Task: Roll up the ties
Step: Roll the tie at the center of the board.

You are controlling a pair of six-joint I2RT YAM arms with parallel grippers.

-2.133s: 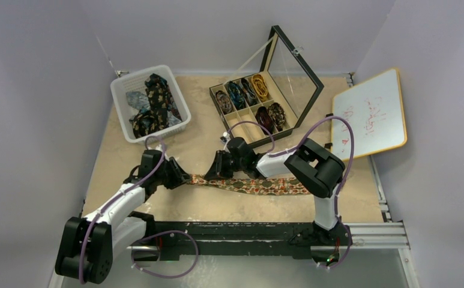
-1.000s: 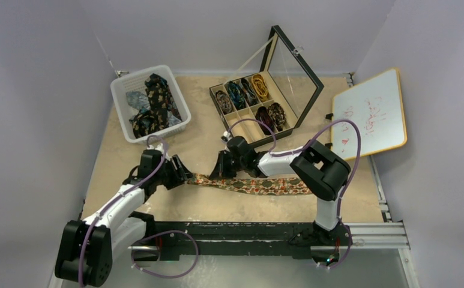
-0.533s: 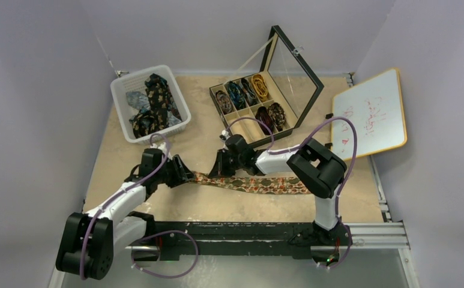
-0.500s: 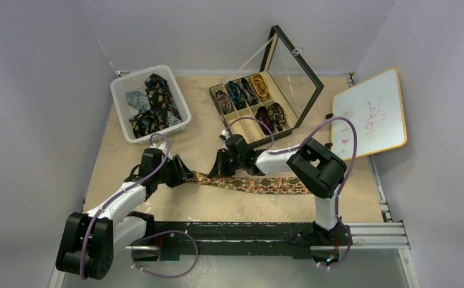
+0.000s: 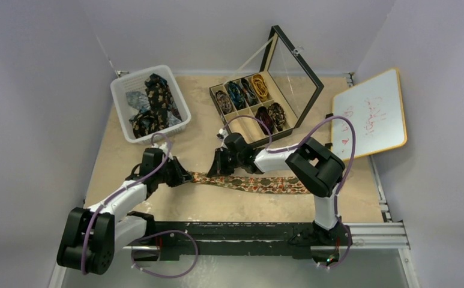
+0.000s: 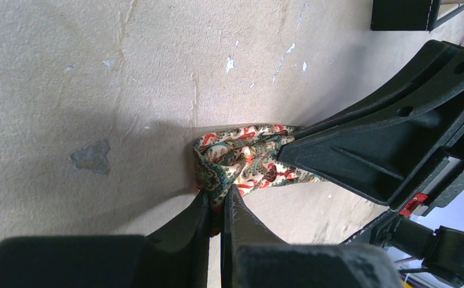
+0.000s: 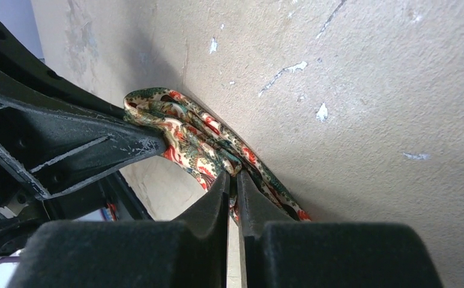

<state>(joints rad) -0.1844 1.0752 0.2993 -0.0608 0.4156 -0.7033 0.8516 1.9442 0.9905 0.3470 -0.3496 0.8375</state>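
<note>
Lying along the tabletop [image 5: 199, 141] at lower centre of the top view, the tie [image 5: 259, 184] has its folded left end bunched. The left gripper [image 6: 217, 201] grasps that fold; the right gripper [image 7: 233, 180] is clenched on it just beside.

I am in a robotics lab test cell, not a home. My left arm [image 5: 118, 201] and right arm [image 5: 313, 174] are bolted to a black rail [image 5: 247, 231] at the near edge of a scuffed beige tabletop [image 5: 199, 120]. Plain pale wall panels [image 5: 37, 90] box it in. A small whiteboard [image 5: 370, 114] leans at the right.
</note>
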